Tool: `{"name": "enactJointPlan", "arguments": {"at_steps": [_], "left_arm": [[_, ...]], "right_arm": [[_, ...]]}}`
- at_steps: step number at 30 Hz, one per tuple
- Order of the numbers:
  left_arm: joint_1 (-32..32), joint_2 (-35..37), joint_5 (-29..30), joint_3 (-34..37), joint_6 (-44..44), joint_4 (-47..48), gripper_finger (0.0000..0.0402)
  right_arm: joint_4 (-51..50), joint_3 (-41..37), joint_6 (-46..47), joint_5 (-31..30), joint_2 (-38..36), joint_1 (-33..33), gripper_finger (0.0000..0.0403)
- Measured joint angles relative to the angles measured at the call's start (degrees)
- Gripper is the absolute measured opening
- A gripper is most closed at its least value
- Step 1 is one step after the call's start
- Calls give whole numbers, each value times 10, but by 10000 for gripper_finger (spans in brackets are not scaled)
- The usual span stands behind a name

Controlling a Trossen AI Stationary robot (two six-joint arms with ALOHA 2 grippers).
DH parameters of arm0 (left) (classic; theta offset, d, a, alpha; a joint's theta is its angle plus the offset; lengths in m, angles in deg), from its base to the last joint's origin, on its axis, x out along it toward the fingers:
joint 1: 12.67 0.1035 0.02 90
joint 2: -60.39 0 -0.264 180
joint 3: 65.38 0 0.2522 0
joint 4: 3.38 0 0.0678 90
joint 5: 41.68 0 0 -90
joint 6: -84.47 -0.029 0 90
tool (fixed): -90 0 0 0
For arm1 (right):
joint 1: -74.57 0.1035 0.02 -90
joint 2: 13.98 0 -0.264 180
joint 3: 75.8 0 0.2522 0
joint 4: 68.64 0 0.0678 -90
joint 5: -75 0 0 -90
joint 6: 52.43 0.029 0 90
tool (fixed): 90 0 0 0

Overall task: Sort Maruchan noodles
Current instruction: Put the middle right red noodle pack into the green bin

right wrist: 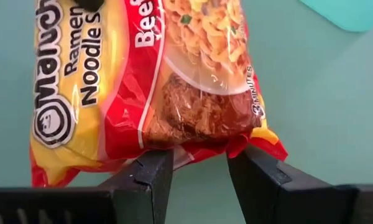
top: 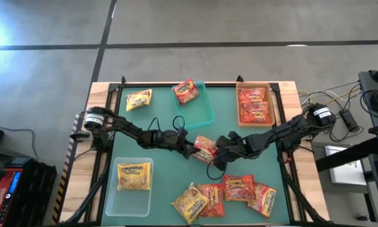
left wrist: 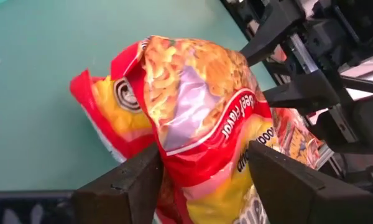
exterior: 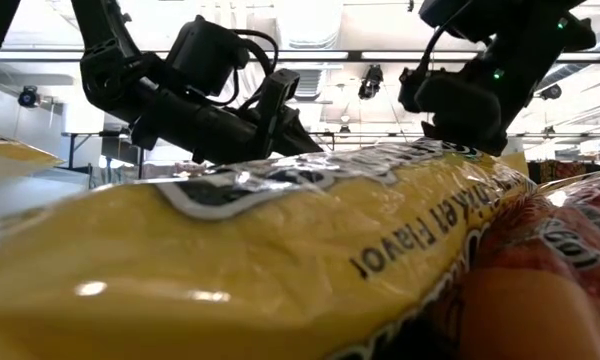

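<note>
At the table's middle both arms meet over one red beef-flavour ramen packet [top: 205,149]. The left gripper [top: 190,149] comes in from the left, and in its wrist view the packet [left wrist: 193,124] sits crumpled between the two dark fingers [left wrist: 121,186], which are part open around it, so this gripper is not clamped on the packet. The right gripper [top: 219,151] reaches in from the right, and its wrist view shows the same packet's [right wrist: 155,81] lower edge sitting in the gap between its fingers [right wrist: 143,180], which look to pinch that edge, though whether they truly bear on it is hard to tell. Going left to right across the containers: the clear bin [top: 112,200] at the near left holds one yellow ramen packet [top: 133,175]; a second yellow packet [top: 138,99] lies loose on the green mat at the far left; the teal bin [top: 205,110] at the far middle has a red packet [top: 186,92] resting across its left rim, partly inside; the tan bin [top: 272,107] at the far right holds two red packets [top: 252,104], one behind the other. Along the near edge, right of centre, a loose cluster of packets [top: 227,194] lies on the mat, a yellow one [top: 189,203] at its left and red ones beside it, touching or overlapping. In the low view a yellow packet [exterior: 230,270] fills the foreground with both arms above it.
</note>
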Motion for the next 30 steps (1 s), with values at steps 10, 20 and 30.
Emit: {"name": "enactJointPlan", "arguments": {"at_steps": [10,20,30], "left_arm": [[-1,2,-59,-19,-46,-21,193],[1,2,-65,-32,-64,-10,187],[10,2,-64,-31,-64,-9,112]], "right_arm": [[10,1,5,-25,10,-1,139],[5,1,3,-6,5,0,139],[-21,1,-2,11,4,1,139]]}}
